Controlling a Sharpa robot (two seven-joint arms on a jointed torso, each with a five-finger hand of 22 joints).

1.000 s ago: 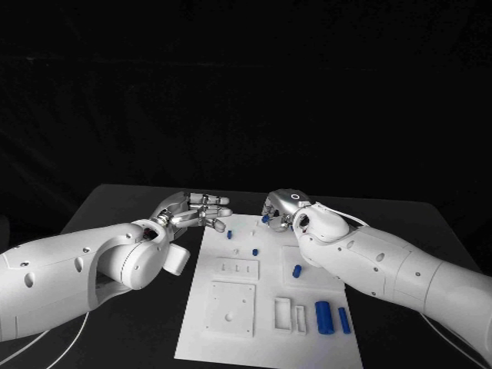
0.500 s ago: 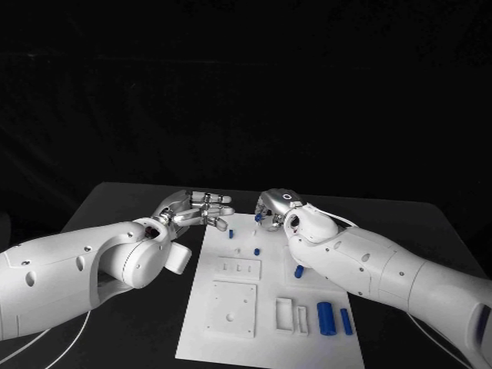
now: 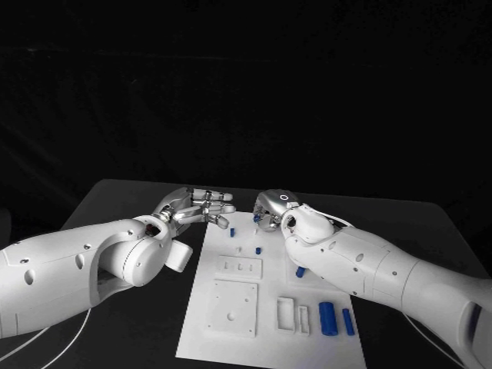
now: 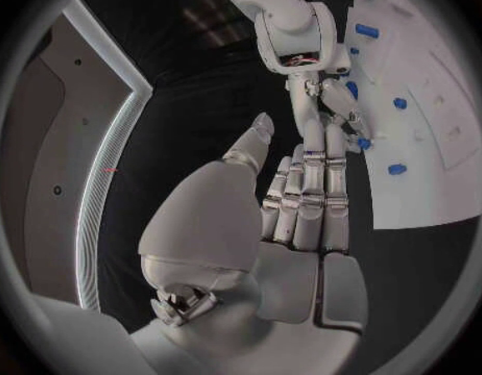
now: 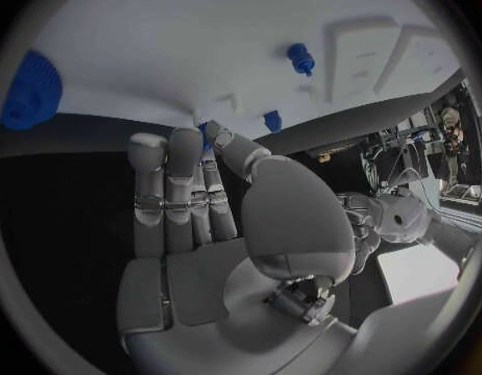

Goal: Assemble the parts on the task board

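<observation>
Both hands at far end of task board [image 3: 270, 338]. Left hand [image 3: 197, 208] released, fingers spread. Right hand [image 3: 273, 209] pinches a small blue part [image 5: 206, 138].

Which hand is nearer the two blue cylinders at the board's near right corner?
Right. Both hands sit at the board's far end: the right hand on the cylinders' side, the left hand across the board.

Dim, dark surroundings, brightly lit white task board [image 3: 270, 307], fisheye bending at the wrist views' rims.
</observation>
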